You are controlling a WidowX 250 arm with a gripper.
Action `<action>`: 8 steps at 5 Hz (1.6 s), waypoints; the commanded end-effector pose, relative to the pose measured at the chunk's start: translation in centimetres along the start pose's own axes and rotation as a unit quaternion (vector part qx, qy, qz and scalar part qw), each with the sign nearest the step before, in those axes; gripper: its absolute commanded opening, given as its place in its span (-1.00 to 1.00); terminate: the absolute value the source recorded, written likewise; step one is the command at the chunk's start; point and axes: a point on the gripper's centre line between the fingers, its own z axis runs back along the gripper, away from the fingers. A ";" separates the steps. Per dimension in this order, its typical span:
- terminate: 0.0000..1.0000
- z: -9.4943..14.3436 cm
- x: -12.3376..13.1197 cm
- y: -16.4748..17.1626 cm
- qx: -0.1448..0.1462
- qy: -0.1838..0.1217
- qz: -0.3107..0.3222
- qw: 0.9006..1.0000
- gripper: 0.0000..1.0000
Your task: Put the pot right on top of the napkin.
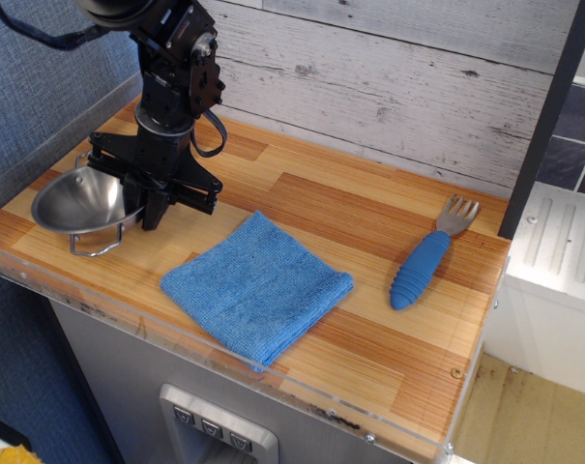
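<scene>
Pot (76,201) gripped at its rim by closed jaws, near left desk (369,319) edge. Lift step underway, judging by tilt. Next: carry right, centre over napkin (256,284), lower.

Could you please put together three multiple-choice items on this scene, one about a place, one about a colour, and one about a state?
1. Where does the pot stand?
A. on the napkin
B. left of the napkin, by the counter's left end
C. beside the fork

2. What colour is the fork handle?
A. red
B. green
C. blue

3. How does the gripper stand to the pot?
A. closed on its right rim
B. high above it
C. apart, over the napkin

Answers: 1 B, the cloth lies bare to its right. 2 C, the ribbed handle is blue. 3 A, its fingers straddle the pot's rim.
</scene>
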 end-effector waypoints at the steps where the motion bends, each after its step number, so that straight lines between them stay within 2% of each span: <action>1: -1.00 5.1 -1.1 -0.6 0.009 -0.055 0.014 0.998 -1.00; 3: -1.00 8.6 -2.1 -6.7 0.012 -0.090 -0.040 0.995 -1.00; 4: -1.00 8.9 -2.8 -9.3 0.017 -0.095 -0.070 0.993 -1.00; 6: -1.00 7.4 -4.9 -12.4 0.023 -0.082 -0.110 0.990 -1.00; 8: -1.00 6.1 -5.4 -13.2 0.027 -0.074 -0.110 0.991 -1.00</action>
